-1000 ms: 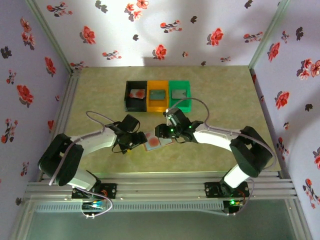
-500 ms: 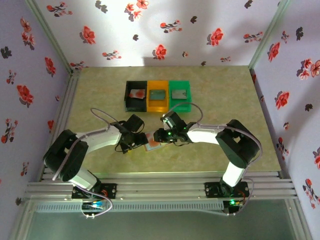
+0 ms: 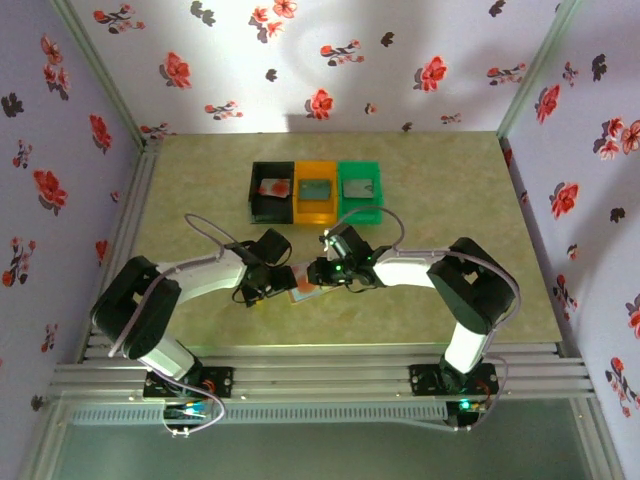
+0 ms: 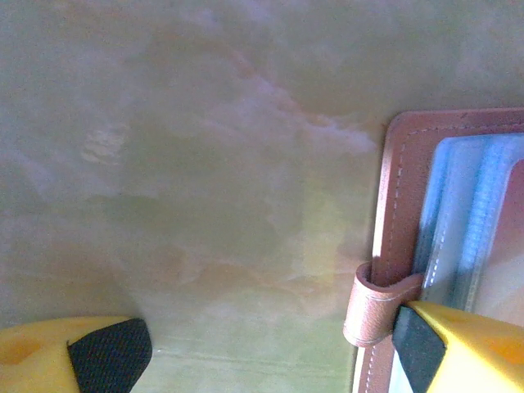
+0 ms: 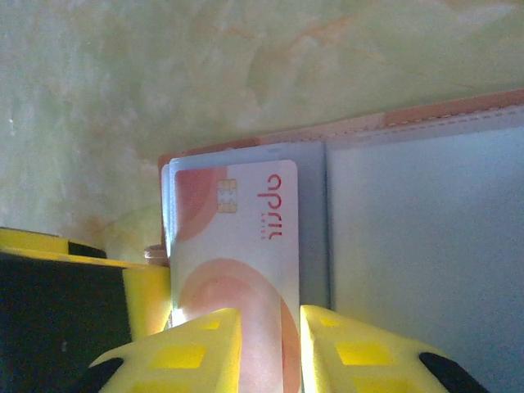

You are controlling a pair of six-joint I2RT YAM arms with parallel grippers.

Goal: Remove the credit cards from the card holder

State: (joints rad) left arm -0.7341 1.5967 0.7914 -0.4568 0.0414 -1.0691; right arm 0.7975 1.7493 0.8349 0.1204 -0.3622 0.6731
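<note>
Right gripper (image 5: 270, 348), right wrist view: two yellow fingers (image 5: 196, 344) drawn close, a narrow gap between them through which the face of a credit card (image 5: 237, 237) shows; the tips lie over the card's near end; whether they clench the card or merely rest on it cannot be told. The card is pale with pinkish-orange discs and a chip, lying flat over the left panel of the open card holder (image 5: 426, 246); the edge of a second pale layer shows just beside its left side; the right panel is bare blue-grey, its tan rim along the top.

Left gripper (image 4: 262, 356), left wrist view: released, jaws wide apart, grasping nothing; one black-tipped finger (image 4: 106, 352) is over the bare table (image 4: 205, 164), the other over the holder's tan stitched edge (image 4: 401, 205), just beside a small tan loop (image 4: 372, 303).

Top view: both grippers, left (image 3: 268, 277) and right (image 3: 322, 272), meet at the holder (image 3: 303, 287) near the table's middle front; behind it, well apart, stand a black bin (image 3: 256, 205), an orange bin (image 3: 315, 212) and a green bin (image 3: 372, 208) in a touching row, each with a flat card (image 3: 316, 189) in it.
</note>
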